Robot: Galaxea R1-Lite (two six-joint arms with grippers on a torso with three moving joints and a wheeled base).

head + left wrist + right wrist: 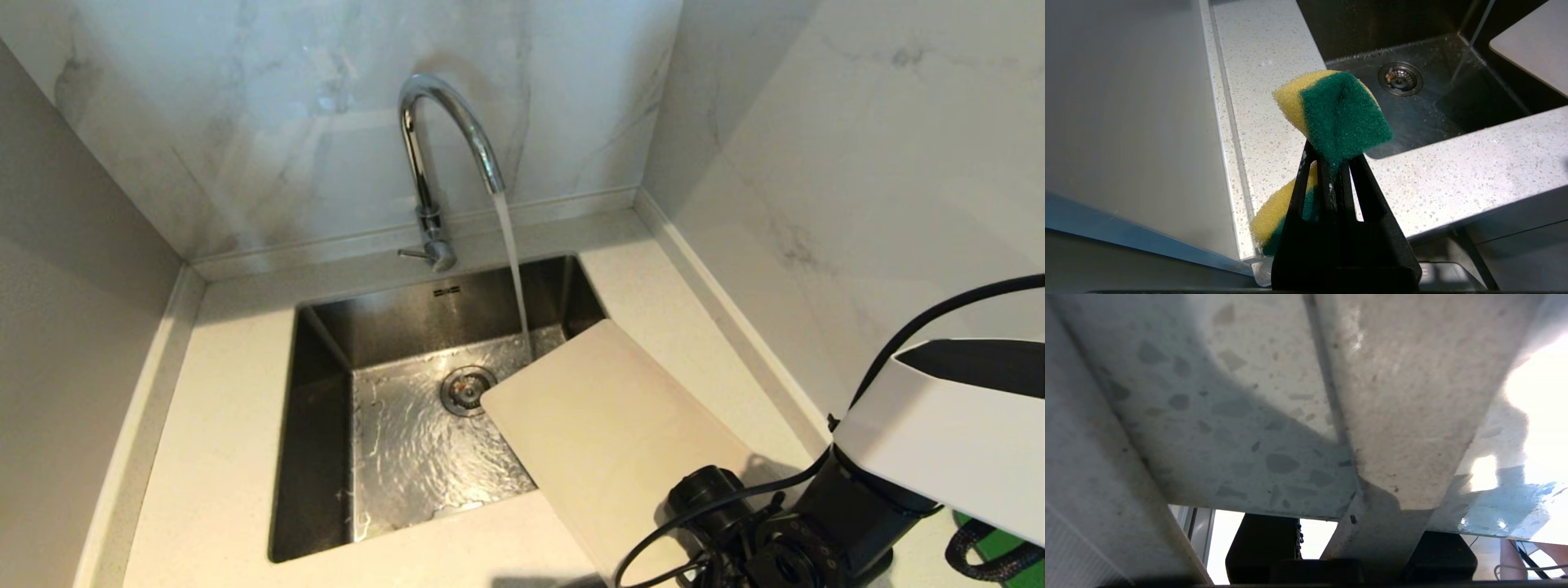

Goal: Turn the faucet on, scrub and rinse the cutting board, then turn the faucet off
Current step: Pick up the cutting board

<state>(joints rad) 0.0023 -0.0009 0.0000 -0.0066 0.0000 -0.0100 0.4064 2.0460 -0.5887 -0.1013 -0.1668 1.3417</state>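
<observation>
We are looking down at the sink (326, 457), and running left to right: bare tabletop (220, 425) at the left of the frame, then the faucet (441, 147) at upper centre pouring water into the basin beside the drain (468, 389). Right of the drain, the cutting board (604, 433) is slanting from the basin toward the lower right, long axis pointing at our right end effector (1349, 535), whose fingers are straddling the board's near edge; whether they are gripping it we cannot tell. Our left end effector (1333, 163) is pinched tight on the yellow-green sponge (1337, 112) over the tabletop left of the sink, well apart from the board. Nothing is standing between sponge and board.
</observation>
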